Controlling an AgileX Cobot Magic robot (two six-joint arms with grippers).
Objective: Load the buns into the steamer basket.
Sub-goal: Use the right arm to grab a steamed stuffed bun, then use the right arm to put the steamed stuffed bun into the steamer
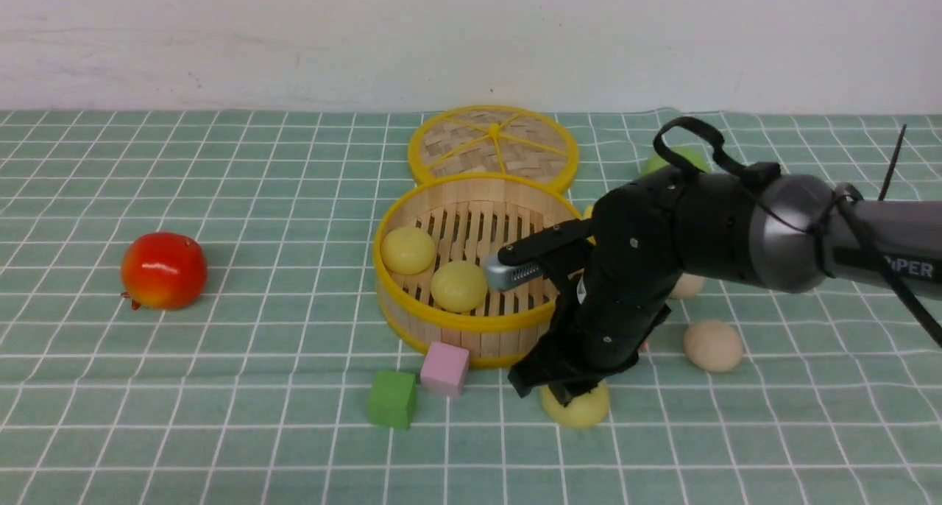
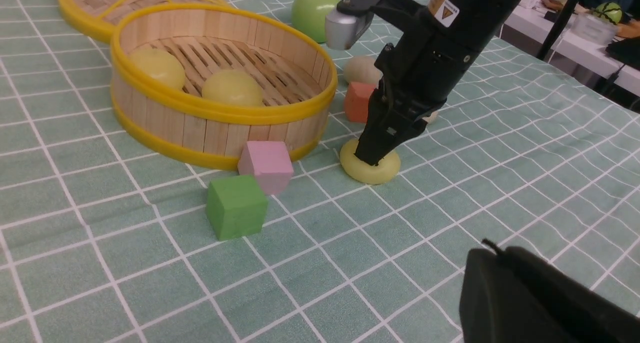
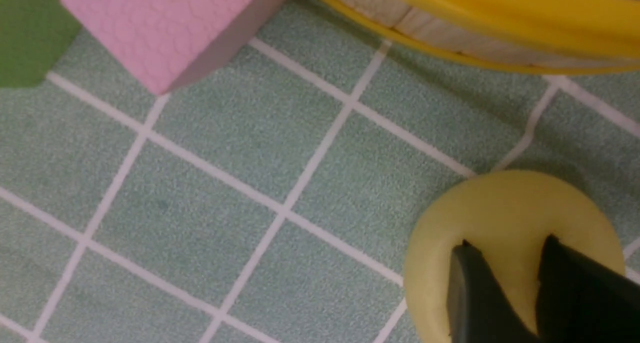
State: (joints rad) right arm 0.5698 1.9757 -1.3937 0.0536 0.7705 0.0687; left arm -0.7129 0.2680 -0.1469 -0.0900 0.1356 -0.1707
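left gripper: only a dark lump at the edge of the left wrist view; the jaws are shut
red fruit: far left on the checked cloth, alone, well apart from the rest
green cube: on the cloth, front-left of the basket, just beside the pink cube
pink cube: against the basket's front wall, tilted slightly
steamer basket: centre, upright, open top
basket contents: two buns, both pale yellow, on the slatted floor; rear-left bun by the left wall, front bun near the front rim, close but apart
lid: flat on the cloth behind the basket, rim touching the basket's rim; nothing on it
right gripper: pointing down, front-right of the basket; jaws narrow, tips pressed into the top of a bun, a strip of it pinched between them
third yellow bun: outside the basket, on the cloth under the claw, looks squashed flat
orange cube: right of the basket, behind the arm
beige buns: two, outside the basket, on the cloth at right; near one clear, far one partly hidden by the arm
green apple: back right, mostly hidden by the arm
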